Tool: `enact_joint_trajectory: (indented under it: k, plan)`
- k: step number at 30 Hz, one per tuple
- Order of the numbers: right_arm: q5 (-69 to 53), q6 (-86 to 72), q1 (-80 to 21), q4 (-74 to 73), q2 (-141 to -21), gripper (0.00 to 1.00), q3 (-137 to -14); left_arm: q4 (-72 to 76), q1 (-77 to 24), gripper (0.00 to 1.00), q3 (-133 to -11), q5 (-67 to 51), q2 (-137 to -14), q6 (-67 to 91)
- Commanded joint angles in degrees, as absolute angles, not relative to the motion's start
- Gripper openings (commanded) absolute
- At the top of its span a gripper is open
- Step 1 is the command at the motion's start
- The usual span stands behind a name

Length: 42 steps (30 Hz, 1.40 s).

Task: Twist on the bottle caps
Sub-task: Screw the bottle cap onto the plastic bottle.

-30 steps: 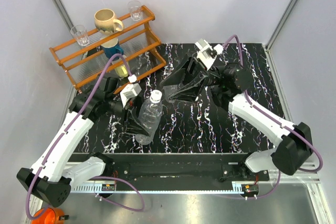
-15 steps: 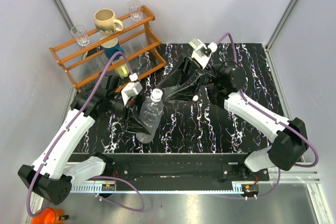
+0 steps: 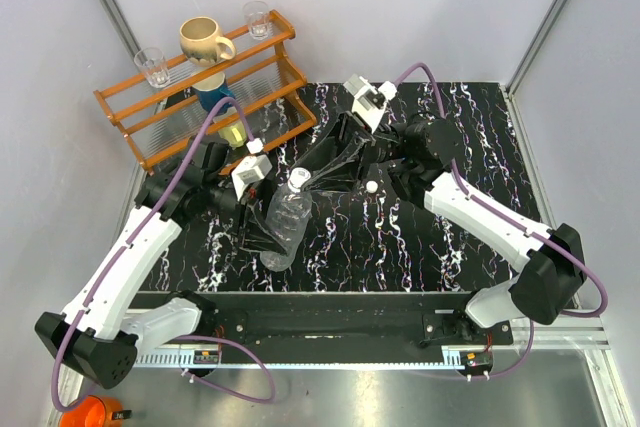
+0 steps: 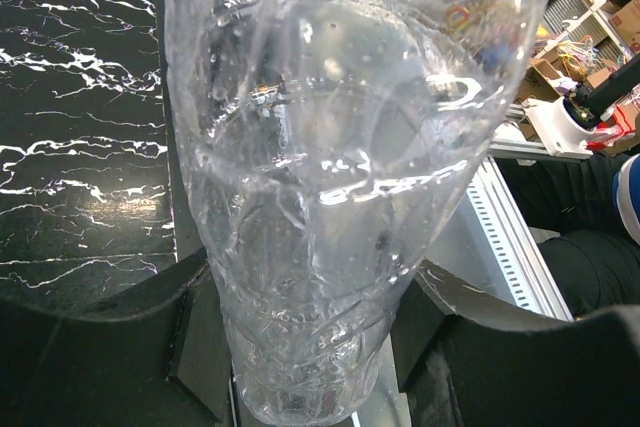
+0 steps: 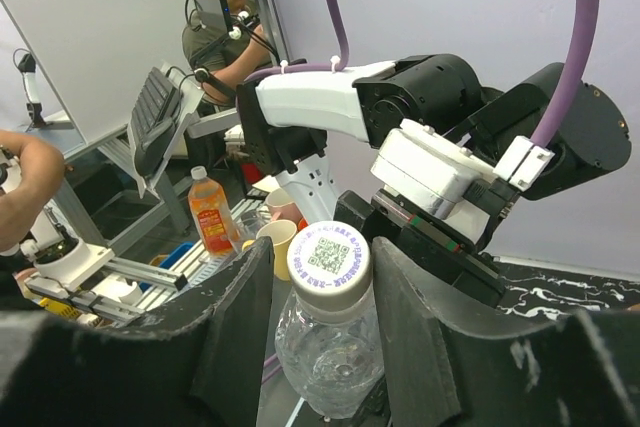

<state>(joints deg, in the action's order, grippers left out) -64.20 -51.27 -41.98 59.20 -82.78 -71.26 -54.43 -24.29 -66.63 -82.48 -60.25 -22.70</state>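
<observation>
You see the left gripper [image 4: 300, 347] clamped on the body of the tilted bottle [image 3: 285, 222] above the table [image 3: 450, 127], while the right gripper [image 5: 322, 277] has its jaws narrowly straddling the cap [image 5: 330, 257] on the neck, not yet closed.

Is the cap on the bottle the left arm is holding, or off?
On. The white cap sits on the neck of the bottle, between the fingers of the right gripper; how tight, cannot tell.
</observation>
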Motion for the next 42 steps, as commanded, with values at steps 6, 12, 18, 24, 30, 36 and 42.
enact_joint_trajectory:
  k: [6, 12, 18, 24, 30, 36, 42]
  plan:
    - [-64.86, -47.11, -43.59, 54.67, -82.53, 0.43, -74.18, -53.0, -24.17, 0.0, -68.82, -82.62, -59.77, -24.35]
    - [-64.34, -47.2, -43.77, 54.84, -82.09, 0.31, -73.3, -53.17, -24.17, 0.0, -68.99, -80.87, -59.59, -24.34]
    - [-62.06, -44.13, -43.77, 48.38, -81.48, 0.24, -71.63, -50.81, -24.26, 0.0, -69.7, -73.68, -59.33, -21.9]
    - [-51.98, -31.21, -43.77, 25.89, -78.84, 0.11, -70.84, -47.47, -24.17, 0.0, -69.52, -64.71, -58.97, -18.99]
    - [-41.94, -27.6, -43.86, 12.5, -77.87, 0.07, -70.23, -44.92, -24.17, 0.0, -69.08, -58.28, -58.62, -16.7]
    - [-32.8, -27.6, -43.86, 2.91, -76.29, 0.04, -69.96, -42.54, -24.17, 0.0, -68.64, -48.45, -58.27, -14.59]
    - [-23.3, -31.72, -44.56, -1.74, -74.79, 0.03, -68.99, -39.64, -24.17, 0.0, -67.59, -35.0, -58.18, -13.62]
